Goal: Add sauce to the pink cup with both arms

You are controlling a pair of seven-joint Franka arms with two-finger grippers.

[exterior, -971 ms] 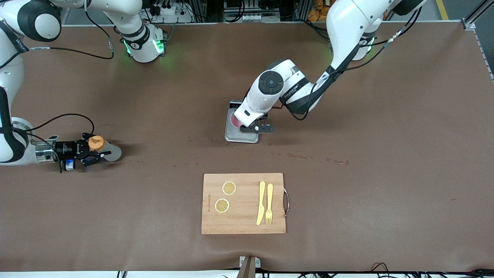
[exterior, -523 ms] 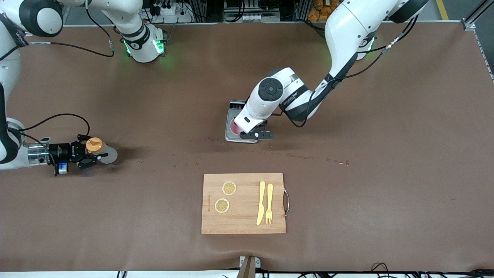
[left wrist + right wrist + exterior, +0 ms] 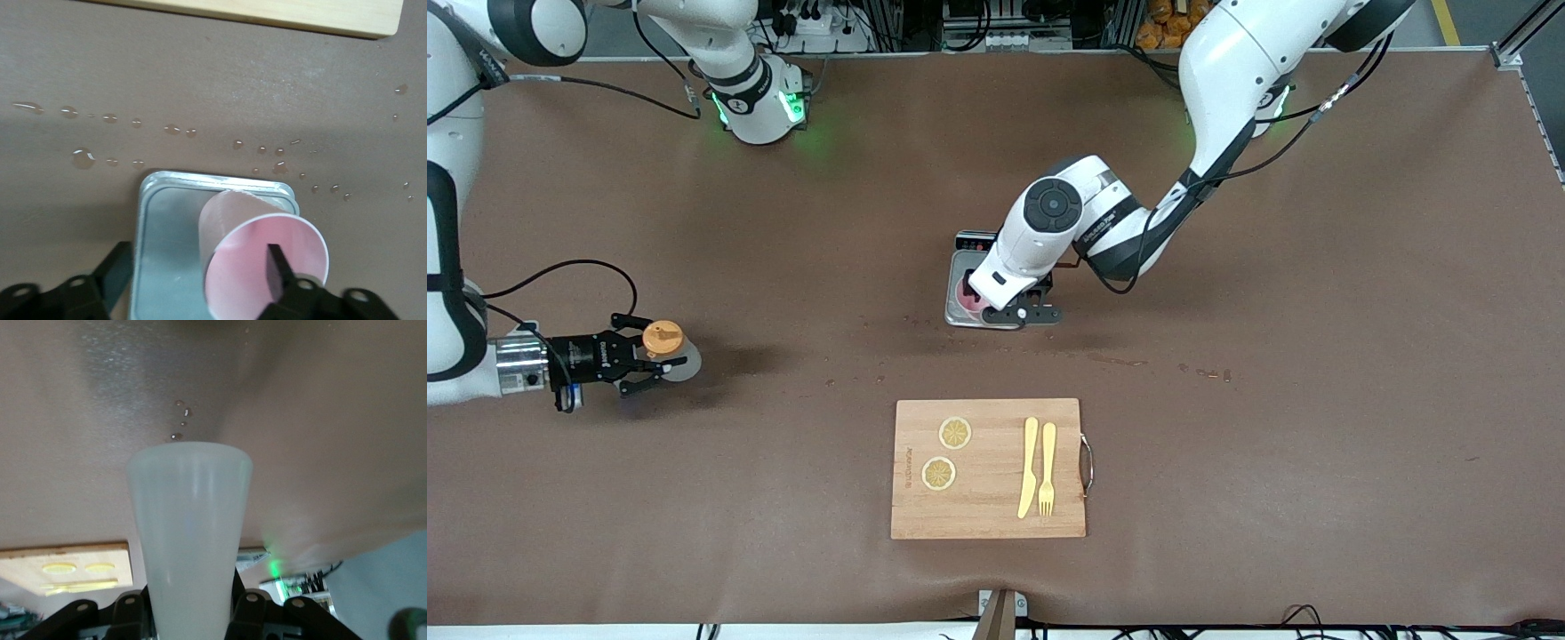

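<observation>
The pink cup point(image 3: 967, 293) point(image 3: 267, 257) stands on the grey scale point(image 3: 959, 316) point(image 3: 167, 253) in the middle of the table. My left gripper point(image 3: 1021, 311) point(image 3: 197, 277) hangs over it, open: one finger point(image 3: 275, 267) shows against the cup's mouth, the other point(image 3: 117, 270) stands off beside the scale. The sauce bottle point(image 3: 667, 348) point(image 3: 190, 533), frosted white with an orange cap, is held low over the table at the right arm's end. My right gripper point(image 3: 645, 360) point(image 3: 190, 613) is shut on its body. The nozzle tip is hidden.
A wooden cutting board point(image 3: 987, 511) lies nearer the front camera than the scale, bearing two lemon slices point(image 3: 955, 433), a yellow knife point(image 3: 1029, 467) and fork point(image 3: 1047, 467). Water drops point(image 3: 83, 159) dot the brown table beside the scale.
My left gripper has opened and let go of the pink cup, which stays on the scale. The right gripper has turned the sauce bottle more upright and shifted slightly.
</observation>
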